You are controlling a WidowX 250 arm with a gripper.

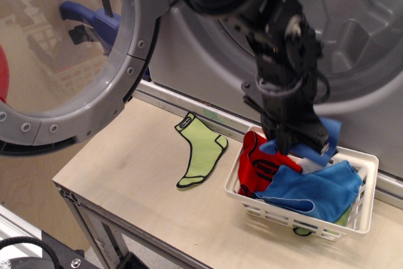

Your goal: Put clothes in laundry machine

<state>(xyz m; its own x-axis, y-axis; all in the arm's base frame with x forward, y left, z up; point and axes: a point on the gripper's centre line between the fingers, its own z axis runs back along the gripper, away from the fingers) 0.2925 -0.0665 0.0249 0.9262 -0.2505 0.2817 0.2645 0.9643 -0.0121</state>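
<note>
My gripper (306, 143) is shut on a blue cloth piece (323, 135) and holds it lifted just above the white slotted basket (301, 217). In the basket lie more blue clothes (315, 188) and a red garment with black trim (257, 167). A lime-green black-edged sock (201, 150) lies flat on the wooden table left of the basket. The grey laundry machine (201, 61) stands behind, its round clear-windowed door (69, 61) swung open to the left. The drum opening is partly hidden behind my arm.
The wooden table (126, 174) ends at a front edge with a metal frame below. The open door hangs over the table's left end. The basket sits at the table's right, close to the machine front.
</note>
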